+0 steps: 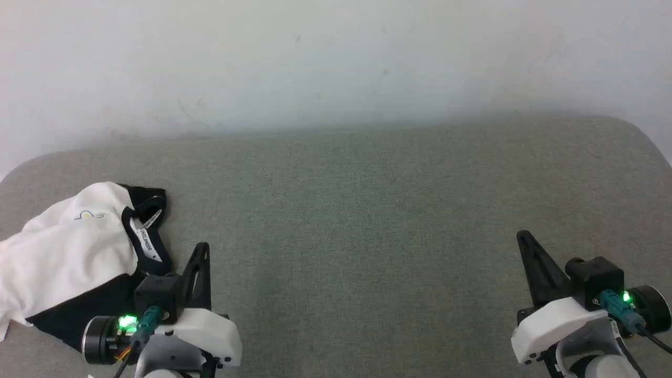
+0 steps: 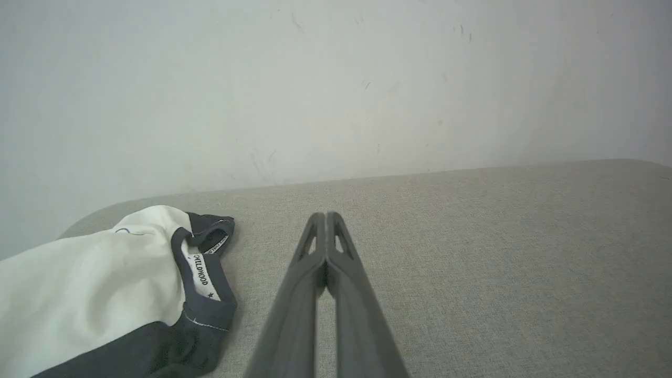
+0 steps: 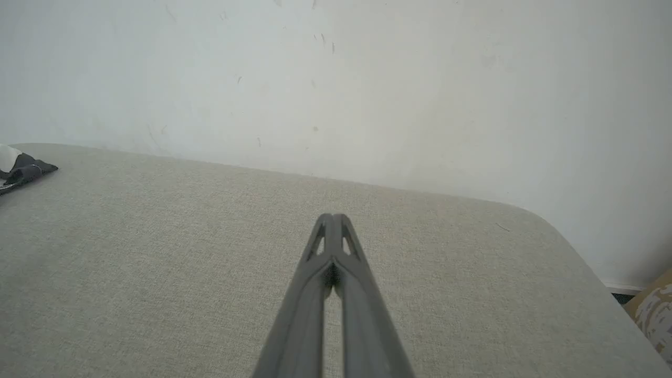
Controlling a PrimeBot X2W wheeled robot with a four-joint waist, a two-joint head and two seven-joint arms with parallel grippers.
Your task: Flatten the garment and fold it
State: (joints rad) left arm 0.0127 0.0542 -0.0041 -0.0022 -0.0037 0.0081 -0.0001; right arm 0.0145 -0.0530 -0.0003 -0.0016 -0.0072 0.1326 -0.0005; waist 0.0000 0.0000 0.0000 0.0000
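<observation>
The garment [image 1: 68, 247], a white T-shirt with black collar and sleeve, lies crumpled at the left edge of the grey-green cushion [image 1: 367, 210]. Its collar with the white neck label [image 1: 144, 239] faces right, and a small outline logo sits near the top. In the left wrist view the garment [image 2: 94, 289] lies at the lower left. My left gripper [image 1: 202, 249] is shut with nothing in it, just right of the collar [image 2: 202, 273]; its tips [image 2: 325, 218] meet over bare cushion. My right gripper [image 1: 522, 236] is shut and empty at the lower right, tips [image 3: 332, 218] together. A corner of the garment [image 3: 21, 168] shows far left.
A pale wall [image 1: 336, 63] rises behind the cushion. The cushion's rounded right corner [image 3: 551, 226] drops off, with a brown patterned object [image 3: 653, 310] beyond it. Wide bare cushion lies between the two grippers.
</observation>
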